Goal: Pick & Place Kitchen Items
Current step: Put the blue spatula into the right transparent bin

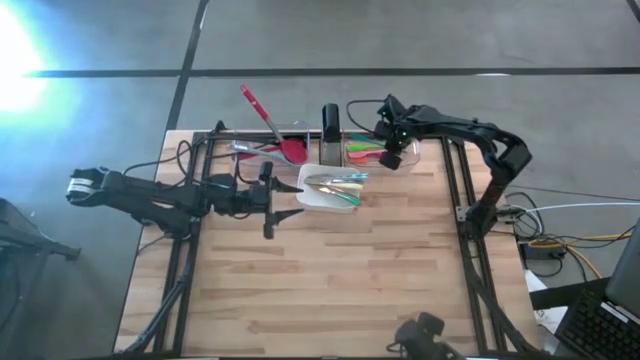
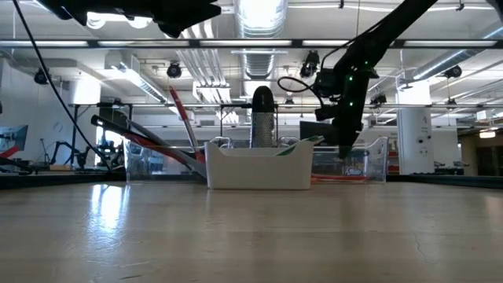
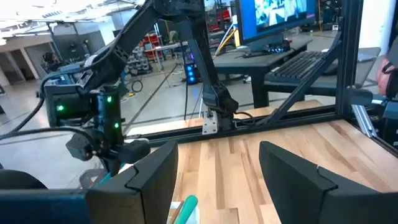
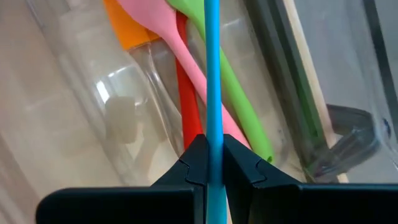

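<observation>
Two grippers: right gripper (image 4: 213, 163) clamps blue spoon (image 4: 213, 74); left gripper (image 3: 217, 180) gapes empty

- High view looks straight down on the white dish (image 1: 328, 190).
- Low view faces that white dish (image 2: 258, 169) level from the tabletop.
- Left wrist camera looks across the table; the right one sits close over the clear bin (image 4: 124, 118).

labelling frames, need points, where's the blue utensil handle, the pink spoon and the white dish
blue utensil (image 4: 213, 74), right wrist view, on its handle above the shut right gripper (image 4: 213, 163)
pink spoon (image 4: 158, 28), right wrist view, on its handle
white dish (image 2: 258, 171), low view, on its front wall
</observation>
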